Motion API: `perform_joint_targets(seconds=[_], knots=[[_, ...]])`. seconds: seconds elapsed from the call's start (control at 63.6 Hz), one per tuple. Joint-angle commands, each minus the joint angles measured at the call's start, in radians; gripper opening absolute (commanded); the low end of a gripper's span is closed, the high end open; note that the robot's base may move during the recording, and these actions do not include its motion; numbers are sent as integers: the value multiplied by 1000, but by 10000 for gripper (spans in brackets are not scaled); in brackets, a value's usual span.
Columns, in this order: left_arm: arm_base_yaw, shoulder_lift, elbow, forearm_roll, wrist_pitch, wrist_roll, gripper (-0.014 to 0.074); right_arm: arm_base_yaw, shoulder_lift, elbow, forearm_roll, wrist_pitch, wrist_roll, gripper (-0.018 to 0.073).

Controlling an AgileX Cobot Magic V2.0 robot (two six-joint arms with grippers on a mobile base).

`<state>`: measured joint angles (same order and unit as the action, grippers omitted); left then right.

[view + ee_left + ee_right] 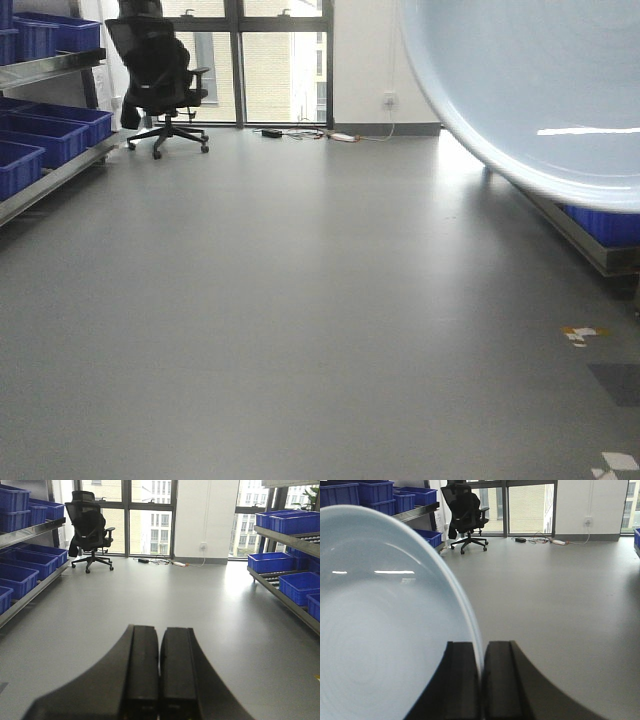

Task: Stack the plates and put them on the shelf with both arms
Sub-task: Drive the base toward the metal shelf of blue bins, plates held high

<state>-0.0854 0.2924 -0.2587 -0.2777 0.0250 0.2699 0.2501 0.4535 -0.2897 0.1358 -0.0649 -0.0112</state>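
Right wrist view: right gripper [481,655] clenched on rim of plate [385,620]; plate stands on edge, left of fingers. Left wrist view: left gripper [160,640] clenched, fingers touching each other. Front view: plate fills upper right corner, off floor [300,300]. Shelf [29,596] with blue crates [20,577] along left side.

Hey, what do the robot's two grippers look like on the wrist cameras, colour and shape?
They look alike. The left gripper and the right gripper each have two matte black fingers with flat, blocky rectangular tips. Each finger sweeps outward in a curve toward its base. No cables, markings or labels show on them, and the arms themselves are out of view.
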Motion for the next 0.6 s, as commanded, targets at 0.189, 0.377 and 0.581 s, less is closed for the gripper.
perform_joint_targets(seconds=[0.189,0.377,0.581], knots=[[-5,6,-35,-10,-88,-4,80,-5,1,-35,-1,-105,-3,49],[-5,6,-35,-10,-88,-4,80,-5,1,-35,-1,-105,-3,49],[-5,6,-35,-10,-88,-4,80,-5,1,-35,-1,-105,-3,49]])
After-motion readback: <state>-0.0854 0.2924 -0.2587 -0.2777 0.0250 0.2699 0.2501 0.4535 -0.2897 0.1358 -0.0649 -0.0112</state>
